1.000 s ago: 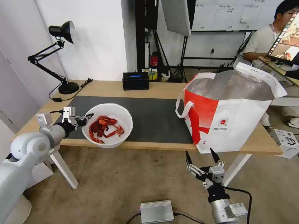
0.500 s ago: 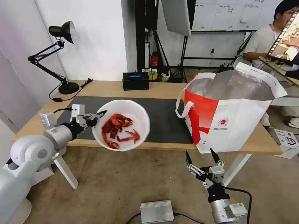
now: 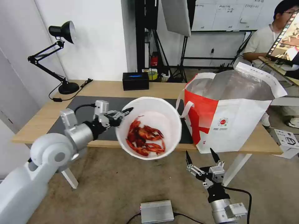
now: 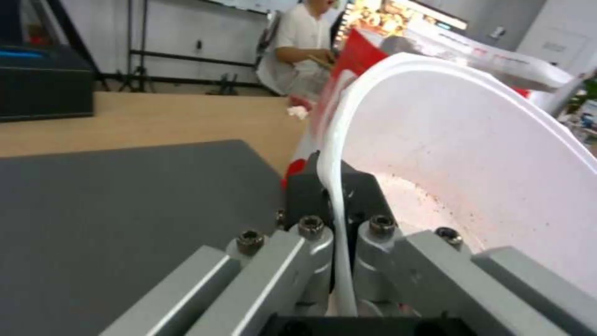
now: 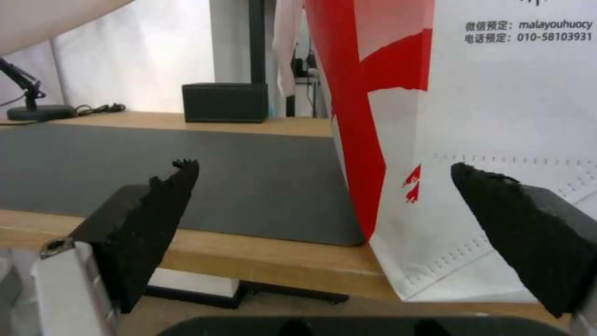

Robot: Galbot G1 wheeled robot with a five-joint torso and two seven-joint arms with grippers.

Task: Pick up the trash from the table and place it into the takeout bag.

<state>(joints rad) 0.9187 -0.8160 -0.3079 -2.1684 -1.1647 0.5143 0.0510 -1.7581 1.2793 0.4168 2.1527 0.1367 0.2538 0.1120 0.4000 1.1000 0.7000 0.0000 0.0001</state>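
The left tool is pinching the rim of the white bowl of crayfish shells, one finger inside the wall and one outside, as the left wrist view shows with the thin white rim clamped between the dark pads. The bowl is off the counter, held in the air above the counter's front edge and tipped toward the robot, so the red shells lie heaped against its lower wall. Its far rim sits just beside the white loop handle of the takeout bag, though I cannot tell whether they touch.

The takeout bag stands upright at the right end of the counter, mouth open, silver foil lining showing, its base overlapping the right edge of the dark grey mat. The red round logo faces the front.

The right tool hangs low in front of the counter's front edge, below the bag, with its black fingers spread wide and holding nothing.

At the back edge of the counter sits a black box, and a black desk lamp stands at the back left corner.
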